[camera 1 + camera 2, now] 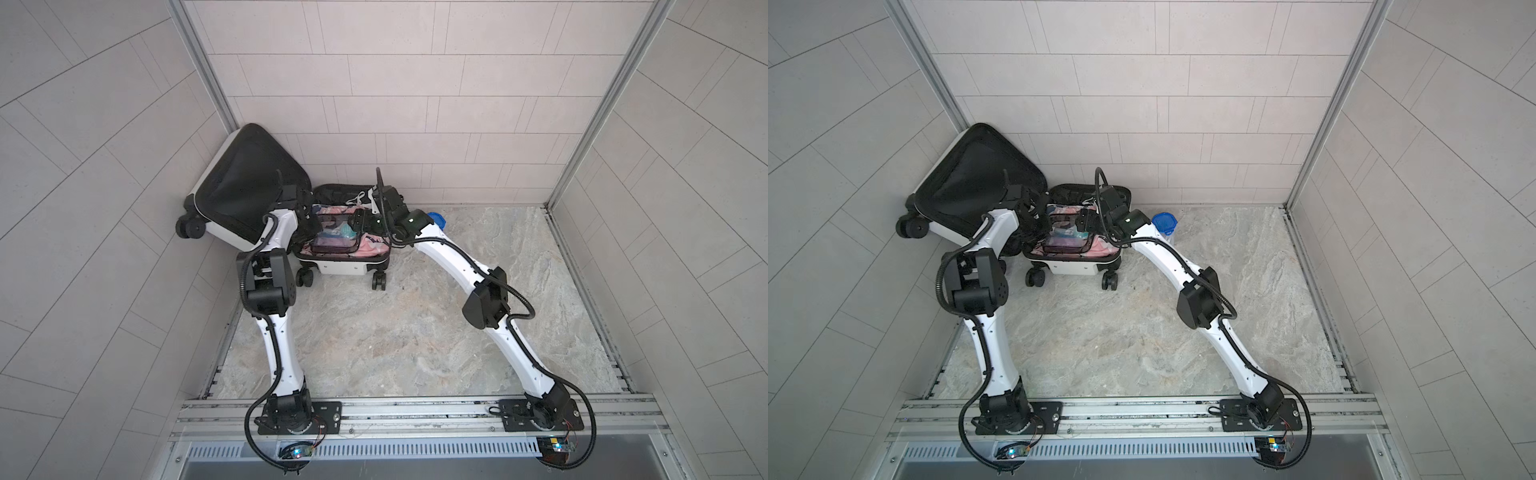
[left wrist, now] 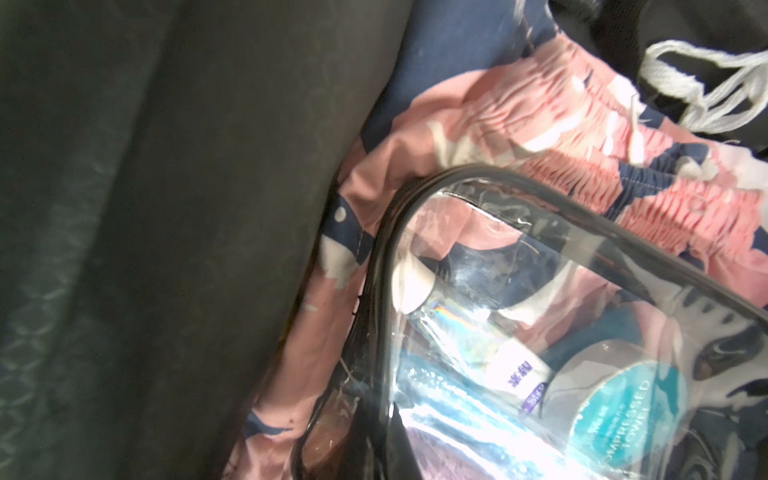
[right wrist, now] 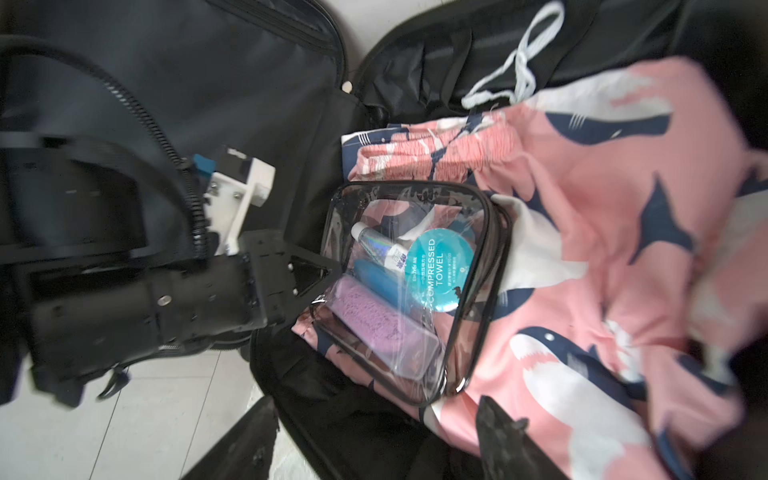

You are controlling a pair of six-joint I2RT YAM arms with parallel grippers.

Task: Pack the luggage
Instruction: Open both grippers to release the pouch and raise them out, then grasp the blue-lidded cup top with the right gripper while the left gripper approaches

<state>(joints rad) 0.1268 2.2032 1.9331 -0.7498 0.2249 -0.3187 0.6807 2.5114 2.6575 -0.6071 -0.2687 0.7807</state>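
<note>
The luggage (image 1: 340,268) lies open in the back left corner, its black-lined lid (image 1: 245,183) leaning on the wall. Pink patterned clothing (image 3: 602,249) fills the base, and a clear toiletry pouch (image 3: 415,291) rests on top of it. My left gripper (image 3: 328,272) is shut, with its tips against the pouch's side edge; whether they pinch the trim I cannot tell. My right gripper (image 3: 374,440) hangs open over the near end of the pouch and the base's rim, nothing between its fingers (image 3: 498,436). In both top views the two grippers (image 1: 309,222) (image 1: 361,222) flank the pouch (image 1: 336,241).
A blue-lidded container (image 1: 436,218) stands on the stone floor just right of the luggage, behind my right forearm. Tiled walls close in the back and both sides. A white drawstring (image 3: 519,66) lies at the far end of the base.
</note>
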